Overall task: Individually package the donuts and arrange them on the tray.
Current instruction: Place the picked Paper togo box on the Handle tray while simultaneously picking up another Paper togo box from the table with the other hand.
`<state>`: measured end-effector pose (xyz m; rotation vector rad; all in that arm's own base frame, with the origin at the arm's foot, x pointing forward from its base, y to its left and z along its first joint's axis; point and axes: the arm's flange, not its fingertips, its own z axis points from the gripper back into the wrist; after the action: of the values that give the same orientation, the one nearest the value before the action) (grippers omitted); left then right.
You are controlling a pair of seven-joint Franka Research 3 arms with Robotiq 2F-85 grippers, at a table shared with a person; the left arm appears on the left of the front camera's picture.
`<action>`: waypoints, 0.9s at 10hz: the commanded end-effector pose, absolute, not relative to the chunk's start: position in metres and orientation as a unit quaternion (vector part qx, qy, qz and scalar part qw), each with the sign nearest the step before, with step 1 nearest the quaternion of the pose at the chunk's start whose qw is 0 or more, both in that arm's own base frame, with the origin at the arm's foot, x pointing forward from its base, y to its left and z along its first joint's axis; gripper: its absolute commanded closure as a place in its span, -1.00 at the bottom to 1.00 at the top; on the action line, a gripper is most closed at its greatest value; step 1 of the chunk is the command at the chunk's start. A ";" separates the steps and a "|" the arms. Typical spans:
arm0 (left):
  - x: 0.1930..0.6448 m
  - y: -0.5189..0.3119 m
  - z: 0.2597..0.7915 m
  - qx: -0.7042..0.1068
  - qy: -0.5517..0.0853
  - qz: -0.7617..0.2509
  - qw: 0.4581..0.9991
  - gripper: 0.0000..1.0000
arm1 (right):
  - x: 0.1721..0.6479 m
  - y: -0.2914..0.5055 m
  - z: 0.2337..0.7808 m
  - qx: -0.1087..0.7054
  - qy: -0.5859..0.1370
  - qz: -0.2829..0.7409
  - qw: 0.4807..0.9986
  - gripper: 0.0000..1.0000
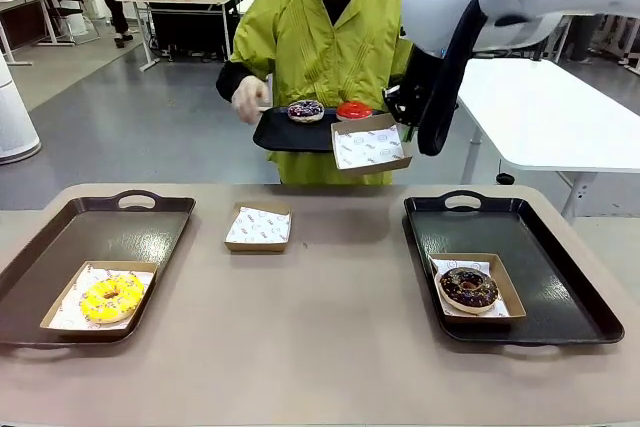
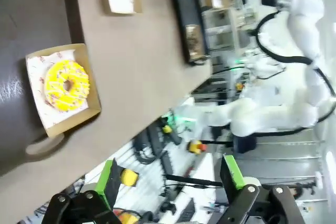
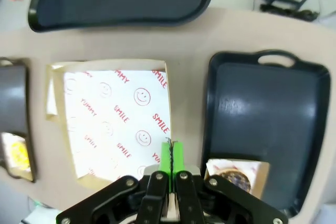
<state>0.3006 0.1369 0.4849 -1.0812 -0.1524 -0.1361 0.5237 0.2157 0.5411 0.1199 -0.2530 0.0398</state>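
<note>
Yellow donut (image 1: 111, 298), spare box (image 1: 258, 226) mid-table, person's tray (image 1: 278, 134)

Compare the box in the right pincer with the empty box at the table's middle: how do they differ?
The held box is up in the air beside the person's tray; the table box lies on the table. The held box is tilted, its rim clamped in the shut right pincer; the table box sits flat and untouched. Both are brown, paper-lined and empty.
</note>
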 end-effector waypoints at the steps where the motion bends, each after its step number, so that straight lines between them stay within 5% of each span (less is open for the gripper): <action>1: 0.320 0.173 0.463 -0.571 -0.062 -0.046 0.817 -1.00 | 0.554 0.232 0.547 0.042 -0.099 0.020 0.994 1.00; 9: 0.313 0.212 0.426 -0.591 -0.061 -0.033 0.804 -1.00 | 0.576 0.230 0.543 0.035 -0.099 0.003 0.994 1.00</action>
<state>0.3151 0.2150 0.4233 -1.2628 -0.1314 -0.0791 0.5796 0.2301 0.5406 0.0638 -0.1996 0.0038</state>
